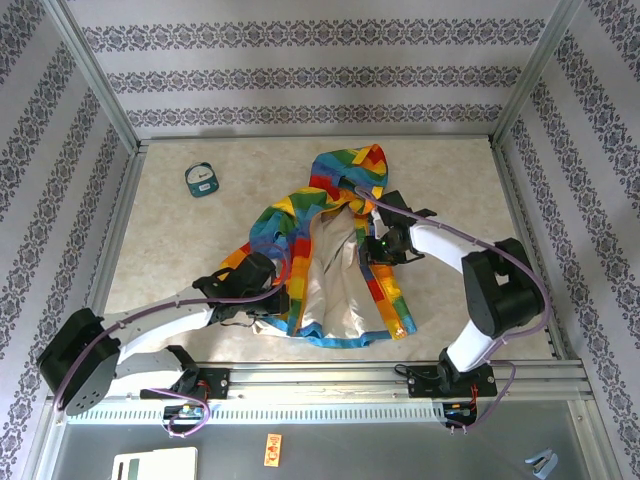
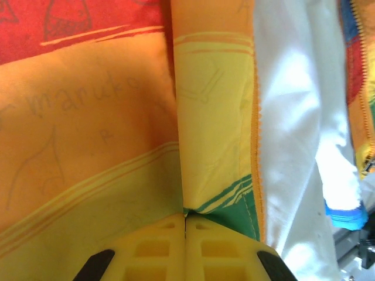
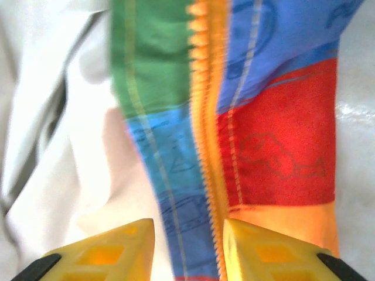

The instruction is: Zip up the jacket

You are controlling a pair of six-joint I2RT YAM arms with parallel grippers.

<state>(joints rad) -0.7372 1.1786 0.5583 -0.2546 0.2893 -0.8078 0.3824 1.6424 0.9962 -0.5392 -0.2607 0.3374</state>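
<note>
On surface [image 1: 160,250] centre: jacket [image 1: 335,255] lying open, whitish lining up, hood at far side. Left gripper [image 2: 186,221] pinched together on fabric fold of left panel. Right gripper [image 3: 188,231] fingers apart, straddling orange zipper edge [image 3: 205,146] of right panel. Teal gadget [image 1: 202,179] far-left, well apart.

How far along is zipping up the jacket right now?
Nothing is zipped yet: the jacket lies open, white lining showing. In hand: the left tool pinches a fold of its fabric, and the right tool sits open over the zipper teeth. Left: joining both edges and zipping up.
</note>
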